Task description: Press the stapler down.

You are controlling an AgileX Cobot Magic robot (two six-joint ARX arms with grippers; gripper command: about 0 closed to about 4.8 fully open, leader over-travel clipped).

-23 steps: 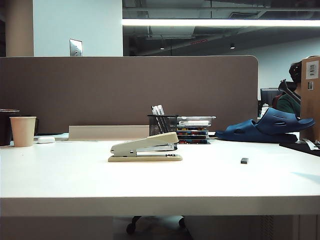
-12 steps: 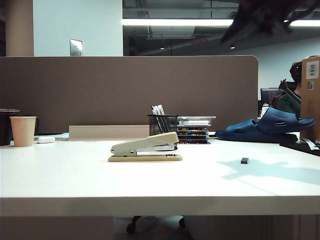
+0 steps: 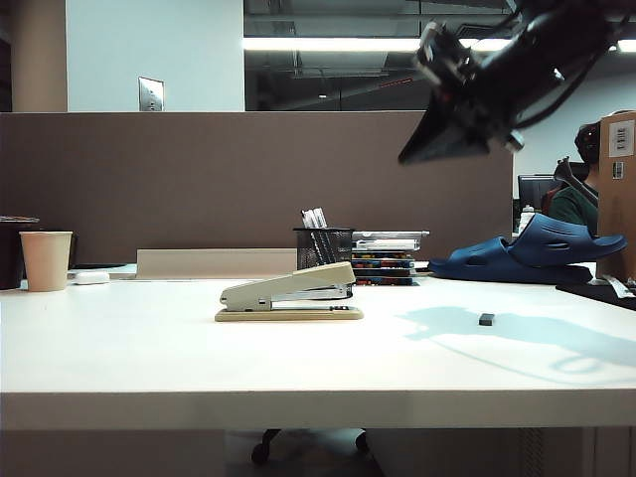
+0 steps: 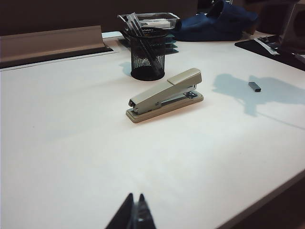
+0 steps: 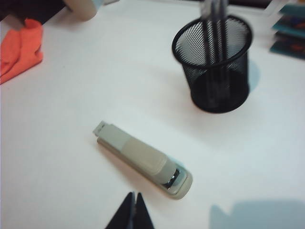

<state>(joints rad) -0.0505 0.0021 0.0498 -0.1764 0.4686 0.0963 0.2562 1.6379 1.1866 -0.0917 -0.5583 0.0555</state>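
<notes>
Exterior view: beige stapler [image 3: 288, 296] flat, top arm raised, untouched.

Matt beige stapler [image 3: 289, 295], black wire-mesh cup [image 5: 217, 64]

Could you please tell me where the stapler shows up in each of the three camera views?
Exterior view: stapler lies mid-table, left of centre.
Left wrist view: stapler sits centre, in front of the black mesh pen cup.
Right wrist view: stapler lies diagonally near centre.
Shared landmark: the pen cup, right behind the stapler.
</notes>
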